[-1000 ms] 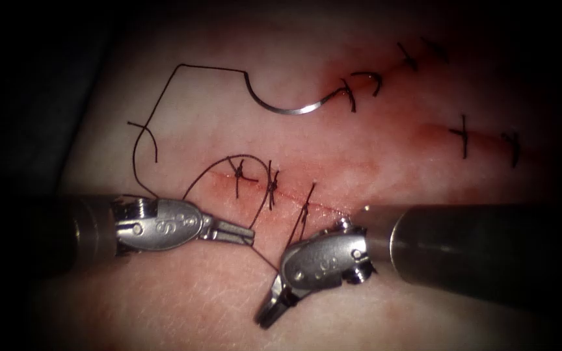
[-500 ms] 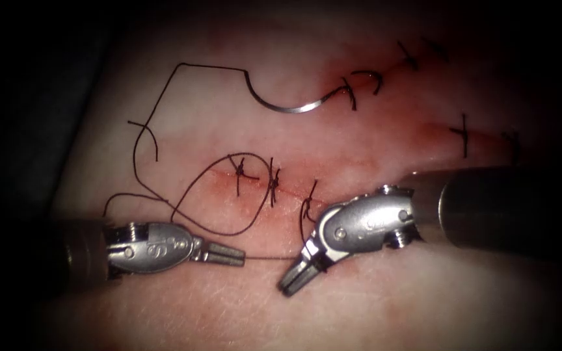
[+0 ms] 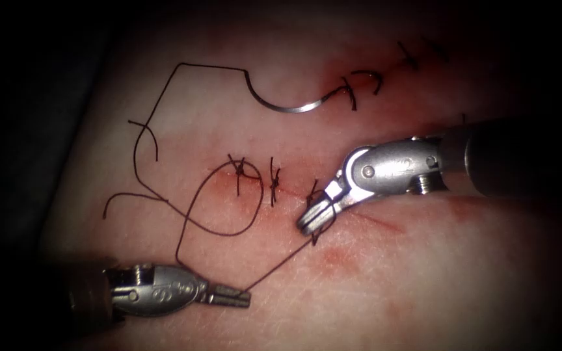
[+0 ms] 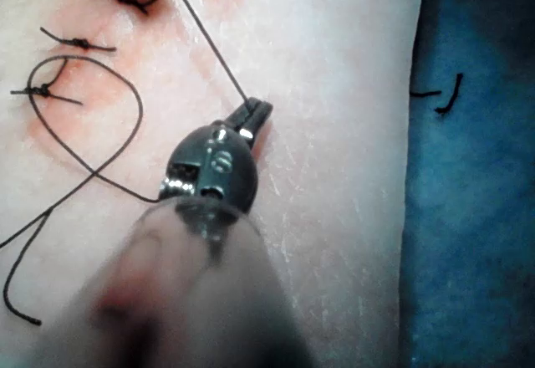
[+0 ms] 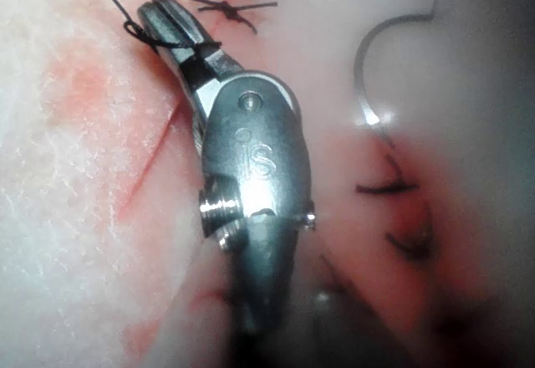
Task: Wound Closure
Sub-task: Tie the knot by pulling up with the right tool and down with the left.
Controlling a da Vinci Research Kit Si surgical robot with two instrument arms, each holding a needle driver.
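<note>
Your left end effector point(image 3: 240, 299) is clamped on the thread point(image 3: 274, 268), low on the tissue point(image 3: 424, 279) and left of the cut point(image 3: 365, 221). From there the thread runs taut up to your right end effector point(image 3: 313, 218), whose jaws are together at the cut with thread wound around them; whether they grip it, you cannot tell. The needle point(image 3: 281, 104) lies free on the tissue well above, held by neither tool and not in the tissue. The left wrist view shows a cut end of thread point(image 4: 439, 99) on the blue cloth point(image 4: 472, 217) beside the tissue. The right wrist view shows the loop around the jaws up close point(image 5: 171, 38).
</note>
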